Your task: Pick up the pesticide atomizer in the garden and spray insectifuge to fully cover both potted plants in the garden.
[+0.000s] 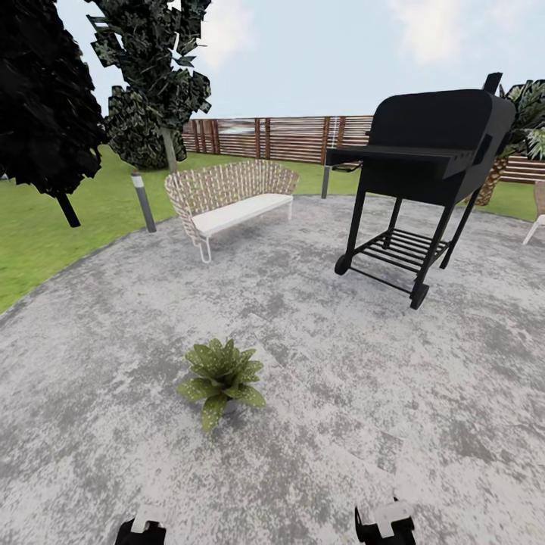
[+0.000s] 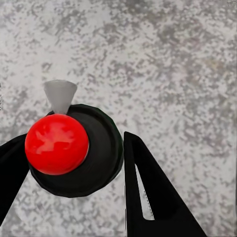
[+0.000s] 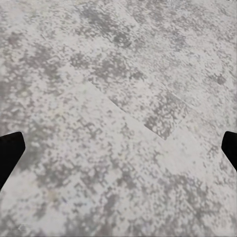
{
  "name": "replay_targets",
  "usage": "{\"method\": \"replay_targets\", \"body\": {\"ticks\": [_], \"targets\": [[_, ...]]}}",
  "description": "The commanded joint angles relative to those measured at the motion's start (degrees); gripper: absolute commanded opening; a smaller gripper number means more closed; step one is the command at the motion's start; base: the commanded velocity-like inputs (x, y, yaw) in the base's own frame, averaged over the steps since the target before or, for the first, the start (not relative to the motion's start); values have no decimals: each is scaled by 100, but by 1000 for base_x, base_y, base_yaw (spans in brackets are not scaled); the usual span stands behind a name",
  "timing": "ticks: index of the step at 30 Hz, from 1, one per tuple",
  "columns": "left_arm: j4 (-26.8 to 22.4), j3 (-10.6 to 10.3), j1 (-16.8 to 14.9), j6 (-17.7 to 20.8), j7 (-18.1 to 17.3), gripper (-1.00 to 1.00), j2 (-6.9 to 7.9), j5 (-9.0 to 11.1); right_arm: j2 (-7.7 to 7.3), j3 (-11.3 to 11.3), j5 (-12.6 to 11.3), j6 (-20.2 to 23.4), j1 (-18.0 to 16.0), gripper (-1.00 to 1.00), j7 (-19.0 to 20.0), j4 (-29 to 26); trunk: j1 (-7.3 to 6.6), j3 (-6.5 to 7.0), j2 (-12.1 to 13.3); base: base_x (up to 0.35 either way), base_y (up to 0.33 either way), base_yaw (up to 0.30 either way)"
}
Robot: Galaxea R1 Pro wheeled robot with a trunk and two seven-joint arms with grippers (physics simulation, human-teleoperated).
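Observation:
One potted plant (image 1: 222, 378), a low rosette of speckled green leaves, stands on the grey mottled patio (image 1: 341, 393) ahead of me and slightly left; the leaves cover its pot. In the left wrist view, the pesticide atomizer (image 2: 106, 153) appears end-on between my fingers as a dark round body with a pale grey nozzle and a red ball on top. My left gripper (image 2: 74, 143) is shut on it, low over the paving (image 1: 140, 531). My right gripper (image 3: 118, 143) is open over bare paving, its fingers wide apart, and sits at the head view's bottom edge (image 1: 386, 522).
A white woven bench (image 1: 231, 198) stands at the patio's far left edge, with a short bollard lamp (image 1: 142, 200) beside it. A black wheeled grill (image 1: 424, 174) stands far right. Lawn (image 1: 38, 227), dark trees (image 1: 151, 83) and a slatted brown fence (image 1: 280, 138) lie beyond.

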Motion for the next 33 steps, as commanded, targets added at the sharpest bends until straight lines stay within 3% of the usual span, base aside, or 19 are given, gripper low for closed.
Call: {"method": "replay_targets", "body": {"ticks": [1,5,14,22,33], "targets": [[4,20,2,-22,-8,-100,2,23,2,-44,61,-12,-3,100,-29,10,-1,4,-2,0,0,0],[4,20,20,-22,-8,-100,9,154,2,-44,61,-12,0,100,-31,14,-1,39,-2,0,0,0],[4,20,22,-22,-8,-100,9,171,7,-44,61,-12,1,100,-30,15,-1,57,-2,-82,-24,22],[4,20,22,-22,-8,-100,9,171,10,-44,61,-12,5,100,-32,15,-1,57,-2,-229,-137,259],[4,20,27,-22,-8,-100,9,172,10,-44,61,-12,5,100,-30,15,-1,57,-2,-16,-7,278]]}}
